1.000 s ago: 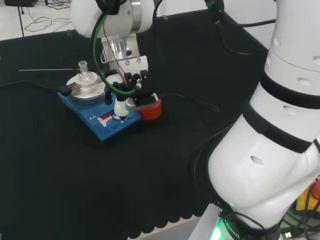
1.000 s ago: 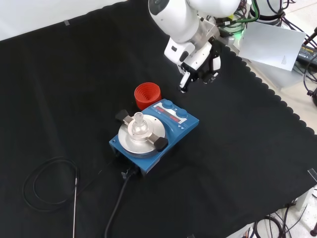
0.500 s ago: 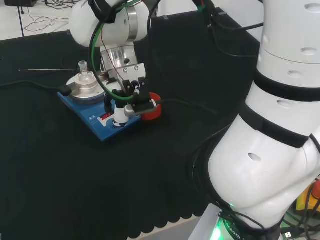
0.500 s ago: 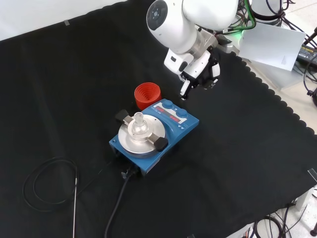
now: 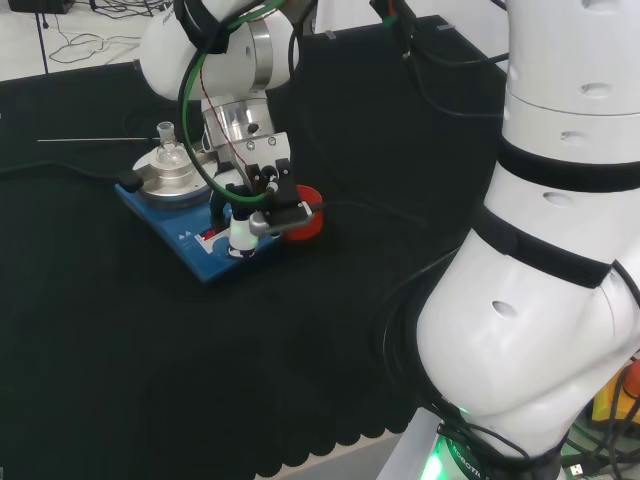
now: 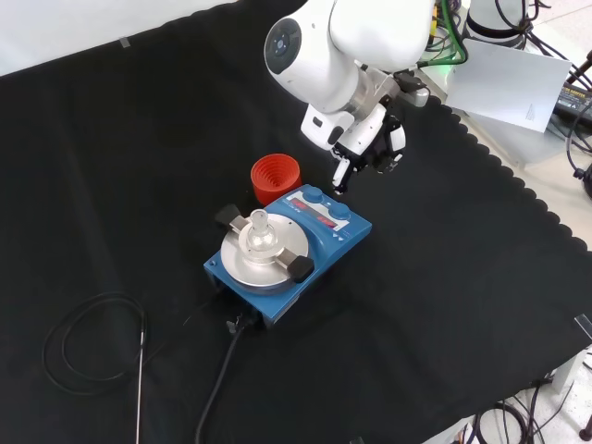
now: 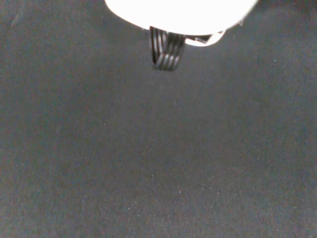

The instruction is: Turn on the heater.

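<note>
One blue box-shaped heater (image 5: 200, 235) sits on the black cloth worktop (image 5: 120, 380) in the head view. It has a round silver plate (image 5: 170, 178) on top, and a small clear glass flask (image 5: 166, 148) stands on that plate. My black and white hand (image 5: 250, 205) hangs just over the front part of the heater, where the knobs are. My fingers (image 5: 241, 228) point down at that part, with a white tip very close to it, but I cannot tell if it touches. Most of them look bent in, with one sticking out and down. A red ribbed ring (image 5: 303, 226) sits right beside the heater, partly behind my hand.

In the front view, the heater (image 6: 289, 250) lies near the middle of the cloth. Two round blue knobs (image 6: 326, 203) sit on its far edge, and the red ring (image 6: 276, 178) stands just to their left. My hand (image 6: 365, 148) comes down from the top, and one thin finger (image 6: 339, 172) points at the knobs from just above. A black cable (image 6: 92, 361) runs from the heater and loops on the cloth.

In the wrist view, I see grey-black cloth (image 7: 158, 163), a blurry white bit of my hand (image 7: 178, 15) and a dark ribbed piece (image 7: 166, 49) under it.
</note>
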Controlling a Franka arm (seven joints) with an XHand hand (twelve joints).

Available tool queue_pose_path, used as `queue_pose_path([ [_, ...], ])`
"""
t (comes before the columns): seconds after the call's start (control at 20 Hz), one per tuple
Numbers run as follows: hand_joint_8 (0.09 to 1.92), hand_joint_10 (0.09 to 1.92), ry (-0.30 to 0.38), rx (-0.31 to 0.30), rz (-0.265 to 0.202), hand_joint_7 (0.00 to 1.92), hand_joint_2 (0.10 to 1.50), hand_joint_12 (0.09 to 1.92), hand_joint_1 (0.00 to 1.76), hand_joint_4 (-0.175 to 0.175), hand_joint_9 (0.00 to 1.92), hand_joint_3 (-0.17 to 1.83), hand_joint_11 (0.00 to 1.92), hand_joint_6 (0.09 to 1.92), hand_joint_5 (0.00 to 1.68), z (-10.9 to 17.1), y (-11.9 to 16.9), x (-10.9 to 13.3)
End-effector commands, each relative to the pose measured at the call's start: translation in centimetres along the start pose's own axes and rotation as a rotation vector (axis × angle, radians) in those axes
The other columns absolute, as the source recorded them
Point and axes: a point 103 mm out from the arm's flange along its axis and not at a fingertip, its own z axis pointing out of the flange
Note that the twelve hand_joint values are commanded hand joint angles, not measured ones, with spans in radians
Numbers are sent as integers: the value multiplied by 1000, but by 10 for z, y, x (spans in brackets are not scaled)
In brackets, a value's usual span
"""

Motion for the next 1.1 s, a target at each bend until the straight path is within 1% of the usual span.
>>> queue_pose_path([
  [0.05,1510,1356,2,20,9,1466,623,1253,1378,-50,1558,1045,1190,663,281,2,1,-3],
  [0.25,1511,1358,2,44,13,1465,623,1258,1377,-59,1558,1048,1188,697,298,5,3,-5],
  [0.65,1513,1360,-2,76,15,1468,622,1261,1376,-61,1559,1053,1189,739,286,12,9,-7],
  [0.85,1512,1360,-3,73,12,1469,622,1260,1377,-56,1560,1056,1189,739,274,13,10,-6],
  [1.1,1513,1359,2,46,9,1470,622,1260,1377,-51,1560,1060,1190,737,262,13,13,-7],
])
